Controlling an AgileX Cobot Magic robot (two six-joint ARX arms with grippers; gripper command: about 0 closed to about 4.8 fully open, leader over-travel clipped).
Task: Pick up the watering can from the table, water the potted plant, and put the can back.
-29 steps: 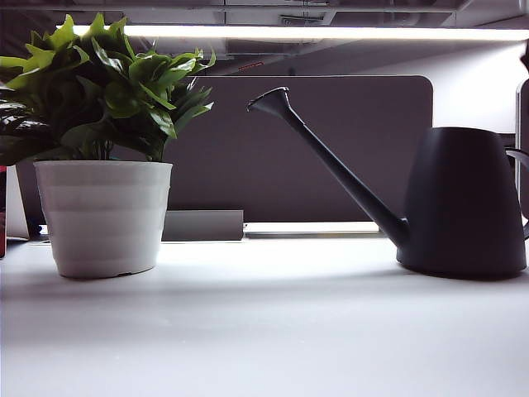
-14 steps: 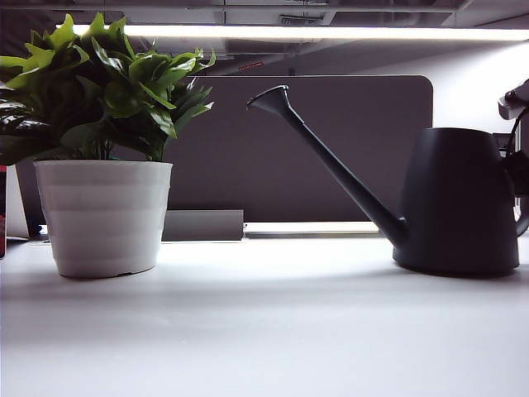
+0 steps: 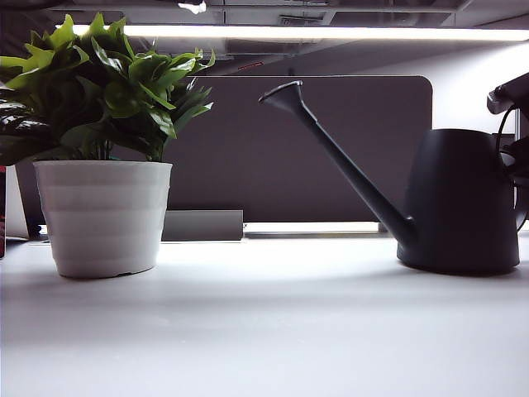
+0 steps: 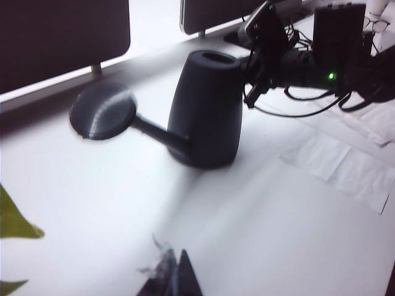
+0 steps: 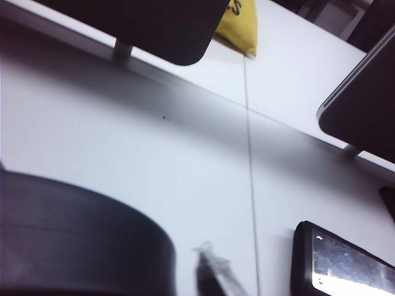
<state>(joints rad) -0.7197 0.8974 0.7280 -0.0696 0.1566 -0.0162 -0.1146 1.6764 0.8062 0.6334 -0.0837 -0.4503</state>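
While the watering can stands on the table, right of the potted plant, the right gripper sits at its handle side, grip unclear. The left gripper hovers apart, its opening unreadable.

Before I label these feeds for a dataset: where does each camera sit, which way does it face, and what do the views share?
Exterior view: low at table height, facing the potted plant and watering can side-on; the right arm shows behind the can.
Left wrist view: on the left arm, looking down at the can and the right arm beside it; left gripper tips blurred.
Right wrist view: on the right arm, close over the can's body; right gripper blurred.
All three share the can.
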